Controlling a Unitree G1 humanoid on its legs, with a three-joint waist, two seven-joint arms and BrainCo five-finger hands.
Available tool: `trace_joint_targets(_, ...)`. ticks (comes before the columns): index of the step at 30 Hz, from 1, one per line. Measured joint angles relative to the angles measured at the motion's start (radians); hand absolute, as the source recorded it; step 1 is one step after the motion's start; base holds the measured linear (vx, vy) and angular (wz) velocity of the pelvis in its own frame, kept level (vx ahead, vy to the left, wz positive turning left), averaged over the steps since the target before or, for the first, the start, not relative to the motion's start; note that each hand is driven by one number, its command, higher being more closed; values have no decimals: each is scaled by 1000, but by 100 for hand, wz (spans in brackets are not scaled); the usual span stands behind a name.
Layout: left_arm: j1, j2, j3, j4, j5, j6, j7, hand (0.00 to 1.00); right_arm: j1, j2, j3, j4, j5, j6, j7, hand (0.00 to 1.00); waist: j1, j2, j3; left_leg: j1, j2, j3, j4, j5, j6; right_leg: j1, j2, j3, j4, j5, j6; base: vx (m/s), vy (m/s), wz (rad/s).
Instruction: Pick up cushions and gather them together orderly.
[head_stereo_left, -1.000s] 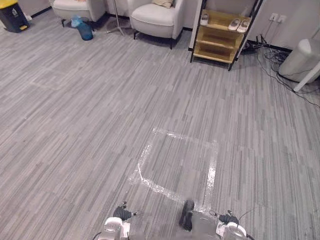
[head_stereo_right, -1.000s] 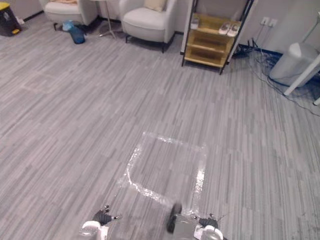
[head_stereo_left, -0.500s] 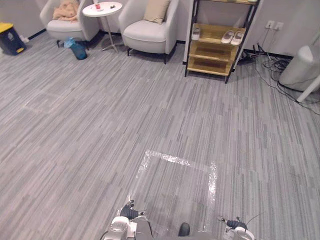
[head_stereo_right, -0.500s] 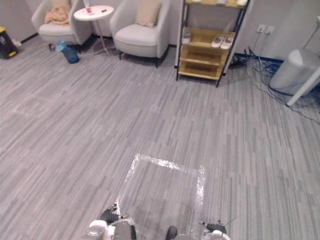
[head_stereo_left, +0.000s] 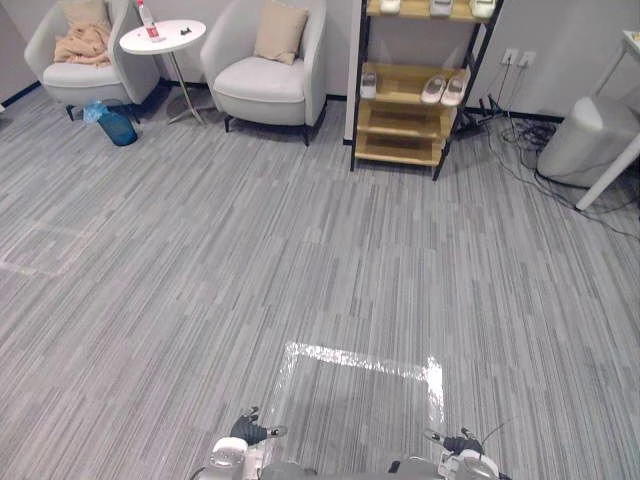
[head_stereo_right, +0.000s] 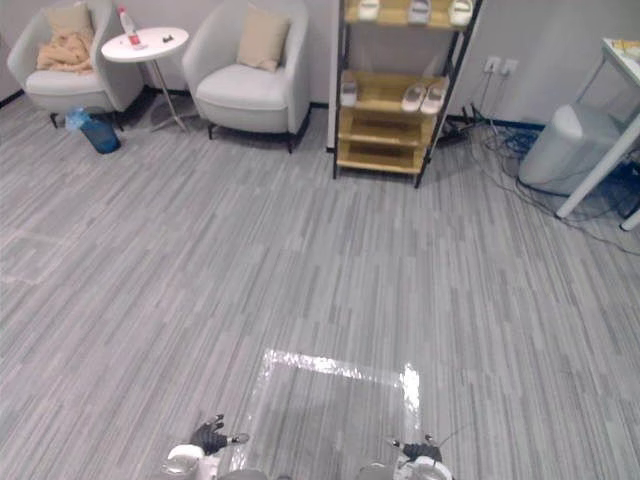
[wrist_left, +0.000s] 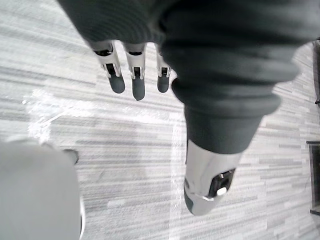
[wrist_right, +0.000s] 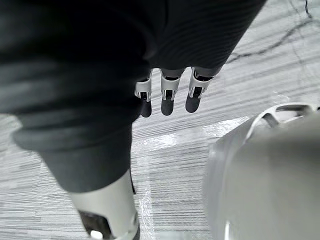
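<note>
Cushions are what we are after, and both of our hands hang empty well short of them. Our left hand (wrist_left: 132, 75) and right hand (wrist_right: 170, 92) point down at the grey floor (head_stereo_left: 200, 270) with fingers straight and loosely spread, just by the taped square (head_stereo_left: 360, 385). Far off along the back wall, one tan cushion (head_stereo_left: 279, 31) leans upright against the back of the nearer white armchair (head_stereo_left: 262, 70), past the round side table (head_stereo_left: 162, 37). Another (head_stereo_left: 83, 14) stands in the far armchair (head_stereo_left: 75, 60) behind a crumpled peach cloth (head_stereo_left: 80, 44). We judge both soft and squashy, so a shallow pinch could let one slip. Reaching across may also knock the red bottle (head_stereo_left: 147, 19) off the table's edge.
</note>
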Motion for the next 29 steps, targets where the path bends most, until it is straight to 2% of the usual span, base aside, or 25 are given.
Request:
trace_joint_targets(1,8,3,0,0,0,1,0,0,7,1,1,0,0,2,0,0,-1,-7,-4,7,0,-3,4,-8,-14,4,27,11,-115,58,-14,294,-160,18)
trace_joint_targets(2,7,17,1,-3,-2,1,-1,0,27,3,1,1,0,4,2,0,-2,-40,-8,5,-19,-15,29,-34,-51,7,41,54,-227,189,-63,353,-195,6)
trace_joint_targets(3,5,5,2,1,-1,4,4,0,29,-20,-9,6,0,9,2,0,4,-7,-12,5,8,-33,53,-66,-69,23,66,45,-225,163,-68,296,-157,2)
trace_joint_targets(6,-1,-29,0,2,0,6,1,0,30,-36,-17,5,0,8,2,0,2,15,-24,-1,50,-49,106,-69,-73,83,121,43,-319,161,-71,262,-160,-12)
trace_joint_targets(7,-2,-35,-1,3,0,8,-1,0,31,-36,-17,5,1,9,2,0,2,14,-23,-19,56,-58,140,-71,-77,92,127,40,-329,158,-73,196,-127,8)
trace_joint_targets(9,-31,-48,-18,0,0,10,0,0,38,-39,-15,6,3,9,1,0,-2,5,-19,-130,85,-64,377,-73,-98,121,141,35,-375,158,-75,150,-87,10)
trace_joint_targets(10,-34,-52,-24,0,0,10,0,0,39,-41,-13,9,3,9,-2,0,3,0,-11,-208,114,-65,531,-75,-141,148,140,30,-397,161,-78,170,-40,-7)
trace_joint_targets(11,-29,-52,-25,-2,0,10,-1,0,37,-41,-12,21,3,9,-6,0,4,-1,-6,-234,126,-56,561,-116,-149,186,140,35,-415,161,-78,217,0,-9)
trace_joint_targets(13,-30,-51,-33,-9,0,9,0,0,37,-42,-19,24,3,10,-8,0,5,-12,1,-260,110,-54,457,-152,-130,224,122,41,-425,162,-77,200,111,-12)
trace_joint_targets(14,-30,-51,-46,-11,0,9,0,0,38,-44,-20,23,3,9,-9,0,5,-8,3,-264,92,-56,291,-122,-120,238,107,47,-426,163,-62,133,172,-16)
trace_joint_targets(15,-30,-51,-59,-11,0,9,0,0,42,-48,-20,23,3,9,-9,0,5,4,-5,-275,87,-64,191,-18,-122,236,107,53,-428,157,-36,145,180,-29)
trace_joint_targets(16,-28,-47,-59,-10,0,9,0,0,42,-44,-17,22,3,9,-7,0,15,9,-11,-253,65,-49,157,28,-105,240,96,77,-438,163,-5,196,188,-7)
trace_joint_targets(17,-33,-36,-61,-9,0,9,0,0,44,-24,-17,24,3,10,-5,0,12,-4,-12,-222,24,-39,85,57,-85,254,67,80,-472,171,20,173,143,0)
trace_joint_targets(22,-29,-13,-57,-10,-1,10,0,0,44,-15,-19,26,1,18,-2,0,18,-10,-4,-205,-16,-51,85,59,-80,295,42,79,-519,185,40,98,82,11)
trace_joint_targets(29,-24,-5,-57,-10,0,9,-1,0,28,-11,-55,23,0,14,-4,0,24,-11,-4,-188,-5,-83,82,59,-80,315,68,81,-539,183,33,-2,-44,2)
